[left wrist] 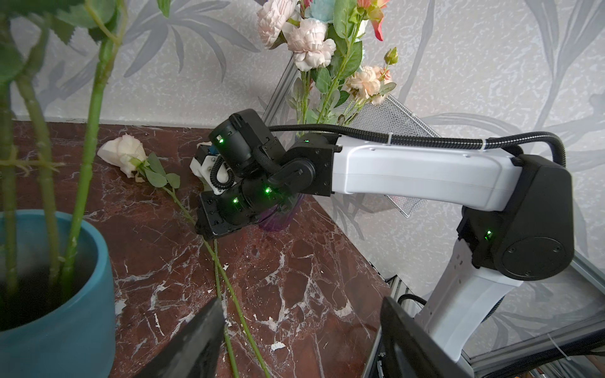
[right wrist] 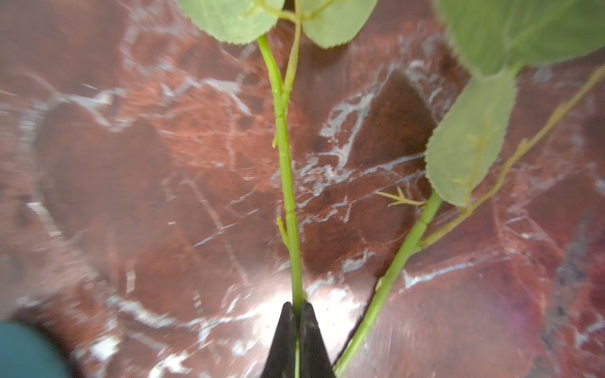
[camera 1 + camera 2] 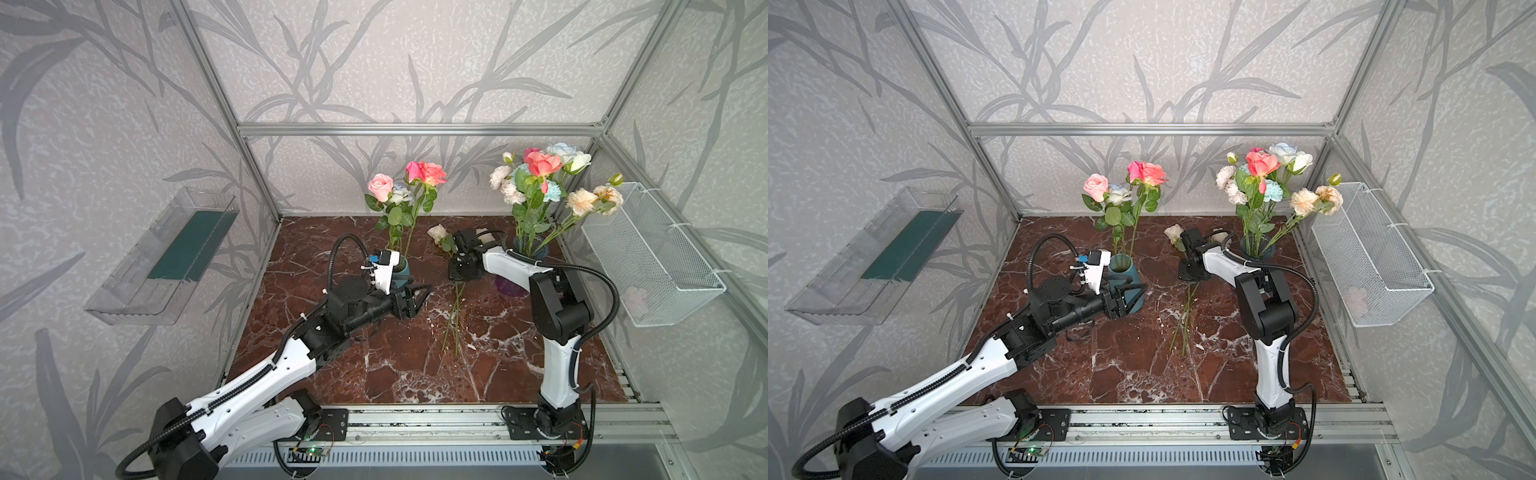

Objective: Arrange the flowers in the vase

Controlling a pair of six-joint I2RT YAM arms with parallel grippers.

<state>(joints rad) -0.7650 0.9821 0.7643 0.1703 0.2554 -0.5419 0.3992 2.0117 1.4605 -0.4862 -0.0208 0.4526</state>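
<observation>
Right gripper (image 2: 296, 311): jaws pressed together on the held stem (image 2: 288, 183), low over the marble table (image 3: 374, 374); the pinch sits closer to the leaves than to the cut end
Held stem axis: runs near to far along the table, cut end toward the near edge, leaves and bloom beyond the claw
Second stem (image 2: 396, 261): loose, crosses the held one just on the near side of the pinch; a lift may drag it
Left gripper (image 3: 422, 299): jaws spread, holding nothing, beside the teal vase (image 3: 1123, 272) and nearer to it than the right arm
Teal vase: upright, left of the pinch, several roses (image 3: 424, 172) standing in it; judged the likely target
Blooms: white bloom (image 3: 437, 232) lies just beyond the claw; the other is mostly hidden behind the right arm
Glass vase (image 3: 508, 286): upright, right of the pinch, partly behind the right arm, full bouquet (image 3: 540, 166) above
Open room: bare marble between the teal vase and the stems; upward path judged clear, tall roses crowd the left
Edges: back wall just beyond the blooms; wire basket (image 3: 648, 257) on the right wall, well apart
</observation>
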